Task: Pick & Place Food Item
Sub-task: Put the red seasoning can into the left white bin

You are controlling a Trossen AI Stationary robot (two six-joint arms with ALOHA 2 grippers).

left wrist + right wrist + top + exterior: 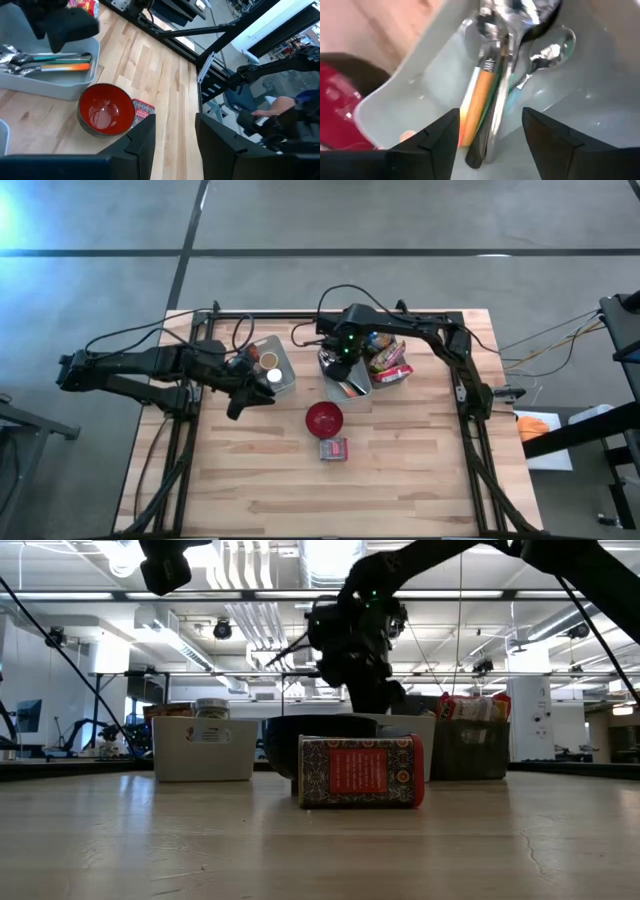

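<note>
A red patterned food box (334, 448) rests on the wooden table just in front of a red bowl (324, 419); the low view shows the box (360, 772) on its side. My right gripper (490, 140) hangs open, pointing down into a grey bin (395, 100) of cutlery. Its fingers stand on either side of an orange-handled utensil (477, 100) and spoons without holding them. My left gripper (175, 137) waits open and empty above the table's left part, facing the bowl (106, 109) and the box (142, 111).
A darker bin of bright food packets (392, 360) stands to the right of the cutlery bin (350, 385). A grey bin with jars (272, 368) sits at the far left by my left gripper (243, 402). Bare wood lies toward the near edge.
</note>
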